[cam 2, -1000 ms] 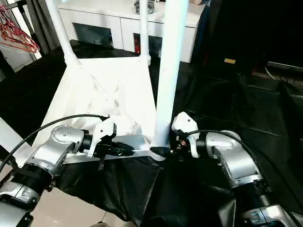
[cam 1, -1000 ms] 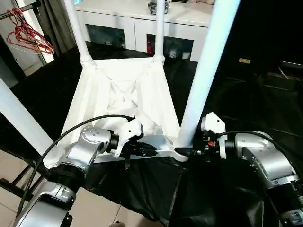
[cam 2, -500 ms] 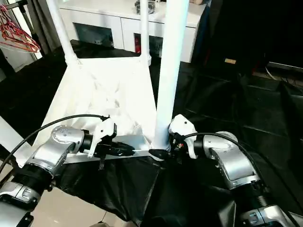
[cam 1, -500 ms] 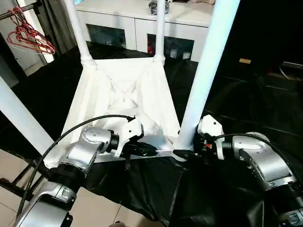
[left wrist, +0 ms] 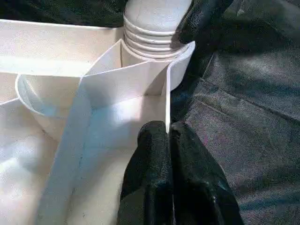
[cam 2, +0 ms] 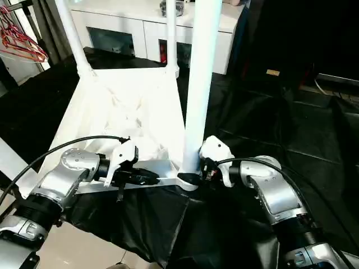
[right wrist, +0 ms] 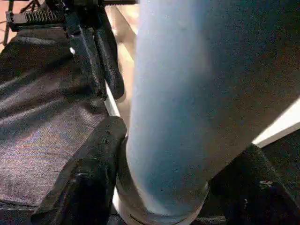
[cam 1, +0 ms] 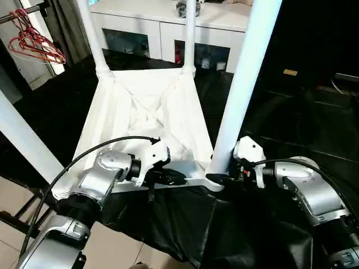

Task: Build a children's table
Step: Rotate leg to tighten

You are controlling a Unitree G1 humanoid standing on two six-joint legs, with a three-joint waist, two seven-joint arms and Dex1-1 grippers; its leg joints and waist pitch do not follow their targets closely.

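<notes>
The children's table lies upside down, its white ribbed tabletop (cam 1: 146, 112) on the black sheet. Legs rise from its corner sockets: two at the far corners (cam 1: 92, 39) (cam 1: 189, 33), one at the near left (cam 1: 22, 140). The near right leg (cam 1: 241, 84) stands in its socket (left wrist: 154, 28). My left gripper (cam 1: 178, 177) is shut on the thin near rim (left wrist: 168, 108) beside that socket. My right gripper (cam 1: 220, 179) clasps the base of the near right leg (right wrist: 187, 93), one black finger (right wrist: 93, 168) on each side.
A black sheet (cam 1: 280, 112) covers the floor around the table. A white cabinet (cam 1: 168, 22) with glass doors stands behind it. Red hangers (cam 1: 33, 45) hang at the far left. Pale floor tiles (cam 1: 112, 246) show near my left arm.
My right gripper's fingers have closed in on the base of the near right leg. The left gripper has kept its hold on the rim.
</notes>
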